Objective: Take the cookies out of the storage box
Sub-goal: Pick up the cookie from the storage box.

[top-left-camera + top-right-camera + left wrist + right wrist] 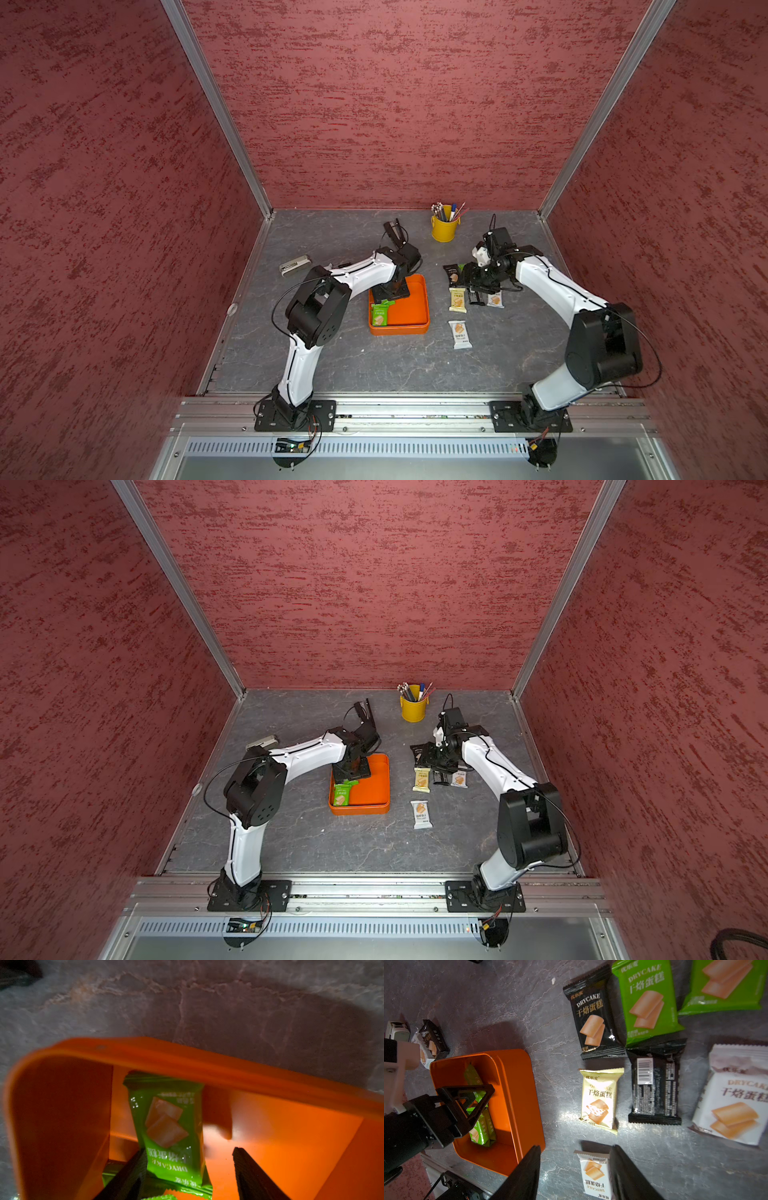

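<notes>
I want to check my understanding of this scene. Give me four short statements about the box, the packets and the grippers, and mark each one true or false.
1. The storage box holds green packets. True.
2. The right gripper holds a black packet. False: it is open and holds nothing, above the table.
3. The left gripper reaches into the storage box. True.
4. The yellow bucket stands inside the storage box. False: it stands on the table, apart from the box.

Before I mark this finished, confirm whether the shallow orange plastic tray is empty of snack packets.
No, green-wrapped biscuit packets lie inside the shallow orange tray.
</notes>
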You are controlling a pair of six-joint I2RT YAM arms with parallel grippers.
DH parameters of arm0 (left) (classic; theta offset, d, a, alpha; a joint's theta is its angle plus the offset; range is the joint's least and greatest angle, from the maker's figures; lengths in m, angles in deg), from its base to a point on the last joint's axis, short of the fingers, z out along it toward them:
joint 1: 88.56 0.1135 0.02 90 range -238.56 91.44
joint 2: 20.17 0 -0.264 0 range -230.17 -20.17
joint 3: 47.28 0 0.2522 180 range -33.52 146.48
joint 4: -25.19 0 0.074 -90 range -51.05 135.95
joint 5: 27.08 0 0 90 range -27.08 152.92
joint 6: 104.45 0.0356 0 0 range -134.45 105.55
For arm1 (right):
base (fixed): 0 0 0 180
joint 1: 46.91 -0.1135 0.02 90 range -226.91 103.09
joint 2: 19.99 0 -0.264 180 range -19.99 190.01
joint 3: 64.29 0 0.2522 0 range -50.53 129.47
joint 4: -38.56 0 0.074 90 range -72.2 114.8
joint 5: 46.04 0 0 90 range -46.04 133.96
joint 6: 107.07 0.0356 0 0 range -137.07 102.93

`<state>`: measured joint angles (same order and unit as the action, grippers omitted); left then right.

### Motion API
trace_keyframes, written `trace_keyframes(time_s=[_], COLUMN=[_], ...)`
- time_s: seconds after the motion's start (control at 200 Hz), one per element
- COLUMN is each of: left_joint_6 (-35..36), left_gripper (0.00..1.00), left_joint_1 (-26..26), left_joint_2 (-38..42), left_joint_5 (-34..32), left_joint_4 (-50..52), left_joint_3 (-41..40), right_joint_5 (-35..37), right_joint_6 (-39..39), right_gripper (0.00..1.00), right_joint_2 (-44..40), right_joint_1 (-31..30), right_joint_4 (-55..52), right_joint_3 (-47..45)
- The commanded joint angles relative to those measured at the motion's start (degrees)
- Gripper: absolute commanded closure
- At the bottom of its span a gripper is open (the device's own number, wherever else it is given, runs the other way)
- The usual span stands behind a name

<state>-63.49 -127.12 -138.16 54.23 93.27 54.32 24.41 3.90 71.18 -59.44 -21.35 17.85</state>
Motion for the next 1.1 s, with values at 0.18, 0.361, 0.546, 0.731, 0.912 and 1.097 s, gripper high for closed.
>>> trace_keyframes(time_s=[0.18, 0.361, 0.546, 0.731, 0.912, 1.097], left_joint_6=[-1.4, -0.7, 0.1, 0.7, 1.1, 1.3], left_gripper=[0.3, 0.26, 0.27, 0.43, 0.56, 0.59], left_joint_1=[2.0, 2.4, 3.1, 3.2, 3.1, 3.0], left_joint_2=[1.6, 1.6, 0.6, -0.3, -0.2, 1.0], left_joint_5=[-0.4, 0.0, 1.3, 2.3, 2.8, 2.8], left_joint_4=[-3.4, -3.8, -5.3, -6.9, -7.2, -6.8], left_joint_3=[-2.2, -1.7, -2.5, -2.8, -2.4, -2.1], right_joint_5=[0.0, 0.1, 0.4, 0.5, 0.5, 0.4], right_joint_6=[-0.8, -0.9, -1.1, -1.2, -1.2, -1.2], right_gripper=[0.42, 0.42, 0.42, 0.42, 0.42, 0.42], right_joint_2=[-0.8, -0.2, 0.4, 0.7, 0.7, 0.5], right_joint_1=[0.6, 0.6, 0.7, 0.8, 0.8, 0.9], right_joint_4=[-0.3, -0.7, -1.1, -1.3, -1.2, -1.1], right_joint_3=[-0.3, 0.3, 0.8, 0.9, 1.0, 0.9])
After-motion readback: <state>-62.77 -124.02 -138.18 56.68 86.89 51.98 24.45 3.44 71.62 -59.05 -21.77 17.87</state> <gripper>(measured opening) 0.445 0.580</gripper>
